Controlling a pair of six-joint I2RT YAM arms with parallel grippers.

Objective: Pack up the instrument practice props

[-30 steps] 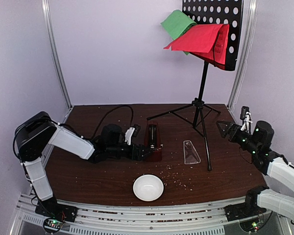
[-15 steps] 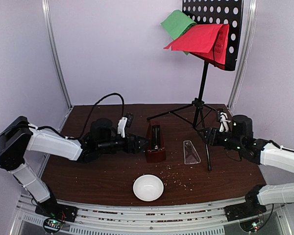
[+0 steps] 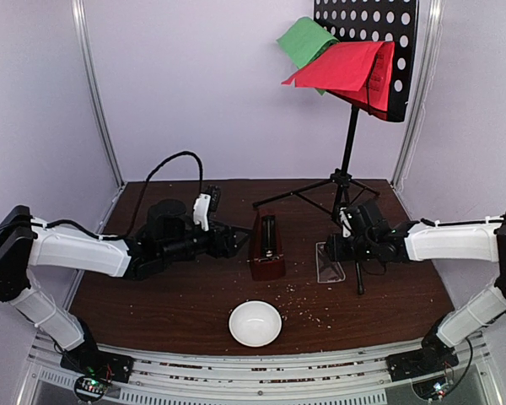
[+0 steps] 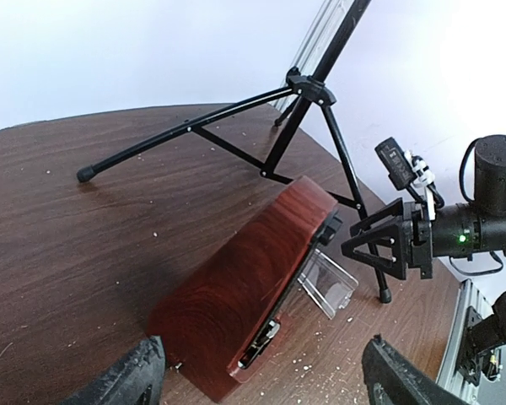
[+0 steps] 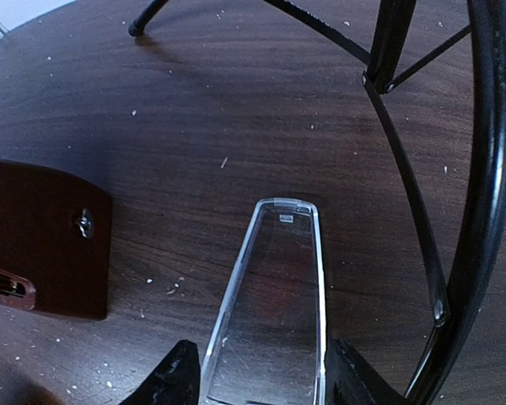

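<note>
The dark red-brown metronome [image 3: 266,245] stands mid-table; it also shows in the left wrist view [image 4: 244,312]. My left gripper [image 3: 234,243] is open just to its left, with the fingers wide on either side of its base [image 4: 261,384] and not touching it. The clear wedge cover [image 3: 327,263] lies flat to the right of the metronome. My right gripper [image 3: 336,246] is open and low over the cover [image 5: 274,312], with a finger on each side of its wide end [image 5: 266,380]. The black music stand [image 3: 347,160] holds the green sheet [image 3: 305,38] and the red sheet [image 3: 346,66].
A small white bowl [image 3: 255,323] sits near the front edge. The stand's tripod legs [image 5: 481,211] spread right beside my right gripper and behind the metronome. Crumbs lie scattered on the brown table [image 3: 152,295]. Walls close in the back and sides.
My right arm has swung in from the right edge and come down over the clear cover. My left gripper has drawn back a little to the left of the metronome.
</note>
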